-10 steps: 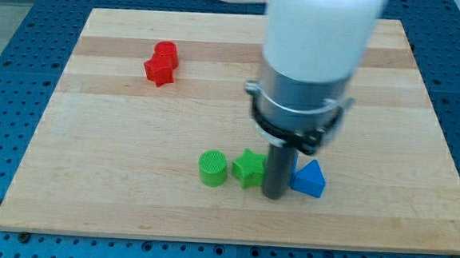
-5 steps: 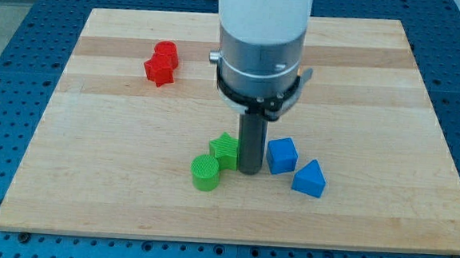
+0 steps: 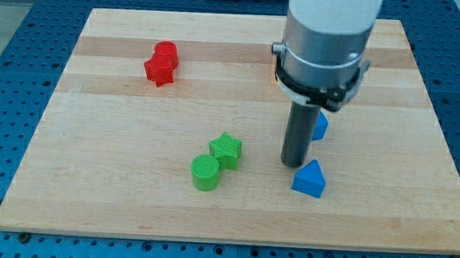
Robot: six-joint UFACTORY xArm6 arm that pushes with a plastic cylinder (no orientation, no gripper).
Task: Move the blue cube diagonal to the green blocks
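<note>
My tip (image 3: 293, 164), the lower end of the straight dark rod, rested on the pale wooden board (image 3: 93, 137) right of centre in the frame. The rod carried no jaws, so nothing on it could be open, closed or gripping.

The blue cube (image 3: 319, 126) sat just right of the rod and slightly above my tip, mostly hidden behind the rod and the grey collar of the arm (image 3: 321, 50); only a small blue corner showed, and I could not tell whether the rod touched it. A blue plastic wedge-shaped block (image 3: 309, 179) lay just below and right of my tip, very close to it, though contact could not be made out.

The green star-shaped block (image 3: 227, 150) stood to the left of my tip with a clear strip of board between them. The green ribbed cylinder (image 3: 206, 173) sat touching it at its lower left. The blue cube lay up and to the right of this green pair.

Two red blocks (image 3: 161, 63) sat pressed together in the upper left of the frame, well apart from everything else; their exact shapes were hard to make out.
</note>
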